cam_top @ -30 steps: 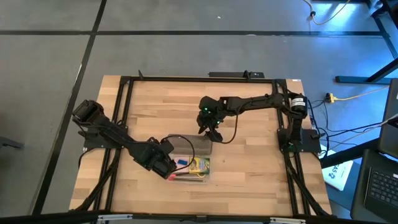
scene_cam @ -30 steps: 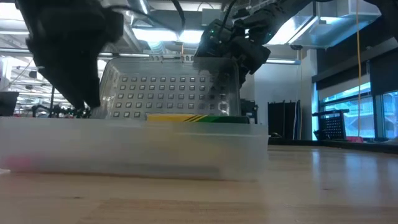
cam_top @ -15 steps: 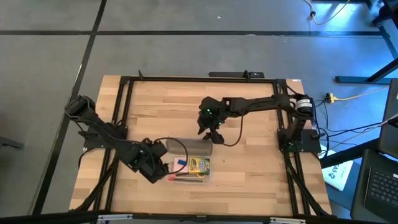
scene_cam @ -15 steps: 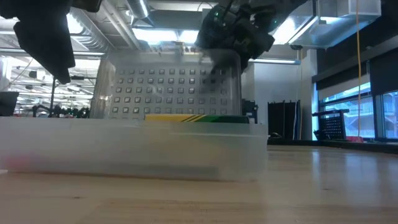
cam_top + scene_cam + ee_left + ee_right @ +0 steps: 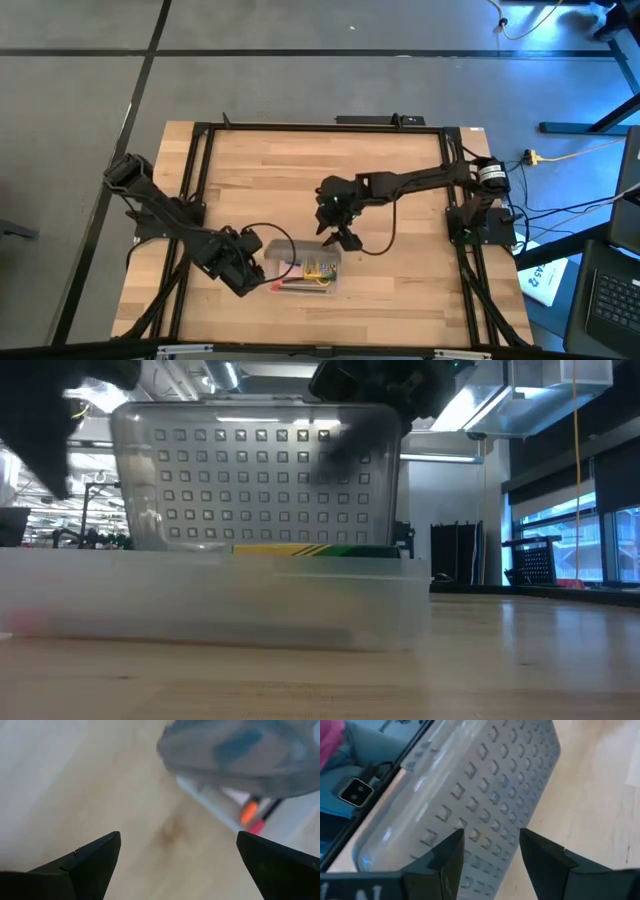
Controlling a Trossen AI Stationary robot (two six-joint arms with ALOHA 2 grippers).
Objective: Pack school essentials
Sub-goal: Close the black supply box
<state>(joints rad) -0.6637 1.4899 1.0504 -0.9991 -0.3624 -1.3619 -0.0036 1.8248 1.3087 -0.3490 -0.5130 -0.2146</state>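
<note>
My right wrist view shows my right gripper (image 5: 487, 851) pinching the clear dotted plastic lid (image 5: 470, 795); my left gripper (image 5: 177, 852), fingers spread, hovers low beside the case.

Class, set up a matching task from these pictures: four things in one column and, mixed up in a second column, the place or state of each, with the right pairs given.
Things
1. lid
2. crayon box
3. left gripper
4. right gripper

Place or state
A. open, beside the case's left end
B. raised above the case, tilted
C. lying inside the clear case
D. at the lid's right edge

Pairs: 1-B, 2-C, 3-A, 4-D
</note>
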